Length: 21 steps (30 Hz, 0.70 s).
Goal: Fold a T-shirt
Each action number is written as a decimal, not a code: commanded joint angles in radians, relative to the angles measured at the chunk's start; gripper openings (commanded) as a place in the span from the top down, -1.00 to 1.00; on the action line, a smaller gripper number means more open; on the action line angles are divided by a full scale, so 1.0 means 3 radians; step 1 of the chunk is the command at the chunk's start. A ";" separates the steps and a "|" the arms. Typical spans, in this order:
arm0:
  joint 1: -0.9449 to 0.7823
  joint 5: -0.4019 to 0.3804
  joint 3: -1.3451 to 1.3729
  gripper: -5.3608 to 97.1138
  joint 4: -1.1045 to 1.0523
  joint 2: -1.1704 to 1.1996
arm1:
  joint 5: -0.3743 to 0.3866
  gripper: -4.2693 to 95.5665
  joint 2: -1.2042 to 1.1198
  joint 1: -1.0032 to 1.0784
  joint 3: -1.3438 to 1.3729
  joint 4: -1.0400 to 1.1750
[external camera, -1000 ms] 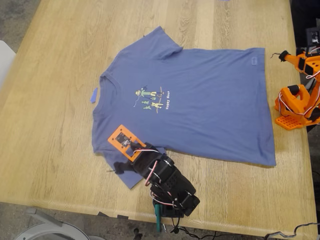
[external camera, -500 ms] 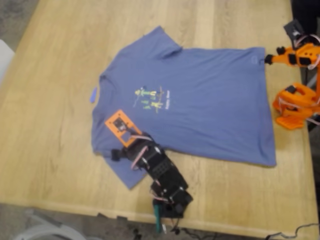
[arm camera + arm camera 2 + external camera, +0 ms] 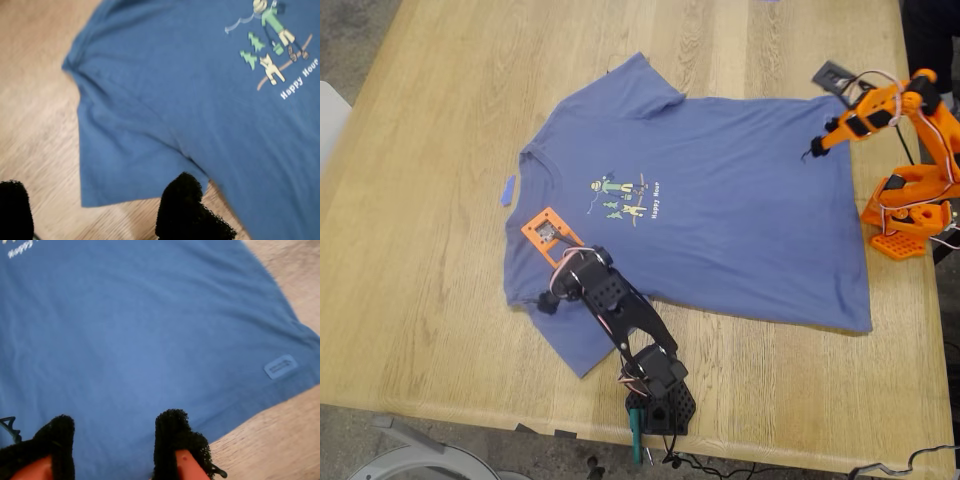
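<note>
Hovering above the T-shirt's (image 3: 165, 100) lower sleeve, my first hand (image 3: 100, 212) has its black-padded fingers (image 3: 185, 210) spread wide with nothing between them; one pad sits over the sleeve hem, the other out over bare wood. In the exterior view that hand (image 3: 548, 300) belongs to the black arm (image 3: 620, 320) rising from the near edge of the table (image 3: 410, 200), with an orange camera plate (image 3: 546, 232) over the shirt's shoulder area.

My second hand (image 3: 112, 447) is also parted wide and empty, its pads (image 3: 172, 437) poised over the hem end of the shirt near a small sewn label (image 3: 280, 366). In the exterior view it (image 3: 812, 148) reaches in from the orange arm (image 3: 885, 105) at that view's right, tip over the far hem corner; I cannot tell whether it touches the cloth.

The slate-blue shirt lies flat and spread open in the middle of the table, collar toward the exterior view's left, hem toward its right, print (image 3: 625, 195) and "Happy Hour" lettering face up. One sleeve points to the far side, the other to the near side beneath my first hand. A small blue tape strip (image 3: 507, 190) lies on the wood just beside the collar.
</note>
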 commanded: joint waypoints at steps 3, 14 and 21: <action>0.0066 0.0015 -0.0046 0.09 -0.0414 -0.0235 | 0.0046 0.38 -0.0138 -0.0261 -0.0128 0.0000; 0.0179 0.0061 0.0573 0.07 -0.1672 -0.0542 | 0.0210 0.36 -0.0435 -0.0951 -0.0220 -0.0005; 0.0271 0.0118 0.1048 0.07 -0.2429 -0.0603 | 0.0476 0.34 -0.0614 -0.1488 -0.0409 -0.0102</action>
